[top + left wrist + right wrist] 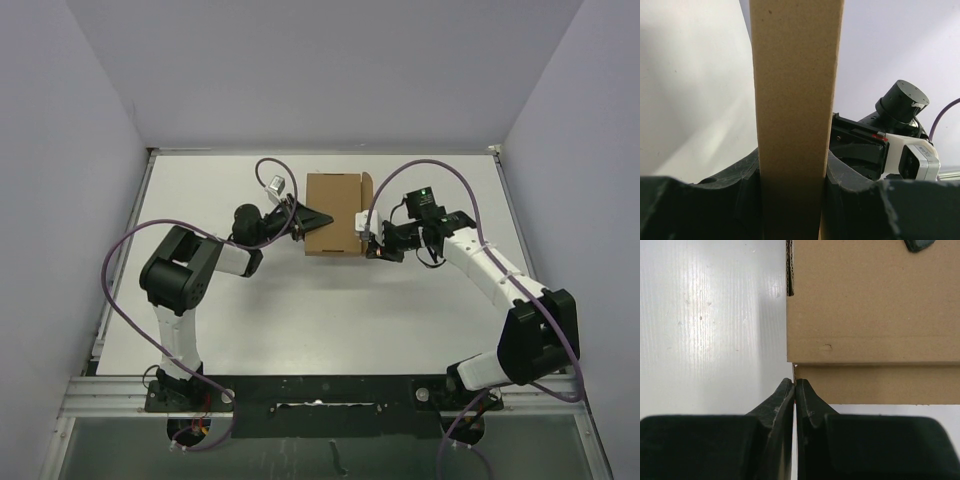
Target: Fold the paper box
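Paper box [333,215] sat just right of the left gripper [308,222], which clamped its wall for bracing; farther right, the right gripper [794,385], jaws together, pressed its corner, possibly pinching a flap.

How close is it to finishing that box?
Partway. The paper box already has a box shape and is no flat sheet. The left gripper clamps one panel; the right gripper, shut, meets its near corner. A flap on its right edge sticks out, so tucking likely remains.
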### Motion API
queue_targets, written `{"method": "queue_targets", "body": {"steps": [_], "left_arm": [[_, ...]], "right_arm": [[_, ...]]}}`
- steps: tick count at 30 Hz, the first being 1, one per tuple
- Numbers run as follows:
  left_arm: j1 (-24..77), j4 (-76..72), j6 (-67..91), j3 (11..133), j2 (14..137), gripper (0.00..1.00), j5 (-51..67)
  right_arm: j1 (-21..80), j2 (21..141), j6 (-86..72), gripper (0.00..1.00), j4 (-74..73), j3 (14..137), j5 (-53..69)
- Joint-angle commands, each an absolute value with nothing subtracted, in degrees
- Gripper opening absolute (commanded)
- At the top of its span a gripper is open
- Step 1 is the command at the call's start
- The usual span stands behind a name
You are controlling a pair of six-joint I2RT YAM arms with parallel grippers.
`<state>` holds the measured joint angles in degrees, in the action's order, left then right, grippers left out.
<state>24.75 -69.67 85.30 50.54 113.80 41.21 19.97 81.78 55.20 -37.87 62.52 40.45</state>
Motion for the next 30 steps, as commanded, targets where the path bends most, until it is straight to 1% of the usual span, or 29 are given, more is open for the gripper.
{"method": "queue_targets", "body": {"steps": [1,9,19,27,30], "left_arm": [[25.09,-75.73,86.96,53.35,111.94,0.12,44.80],[25.14,-67.24,80.80,53.48,110.56,0.12,45.35],[25.27,-51.09,70.18,54.34,106.27,0.12,43.84],[25.56,-36.33,59.23,55.81,103.38,0.12,41.96],[25.58,-33.62,56.55,55.77,103.13,0.12,41.79]], "right_arm": [[19.95,82.74,52.24,0.00,-35.94,65.42,39.02],[20.58,82.57,52.12,0.00,-36.13,65.87,39.00],[22.56,85.79,50.70,0.00,-36.36,66.40,36.57],[23.40,89.80,42.23,0.00,-27.29,62.17,35.34],[23.44,91.23,39.37,0.00,-23.71,60.10,34.96]]}}
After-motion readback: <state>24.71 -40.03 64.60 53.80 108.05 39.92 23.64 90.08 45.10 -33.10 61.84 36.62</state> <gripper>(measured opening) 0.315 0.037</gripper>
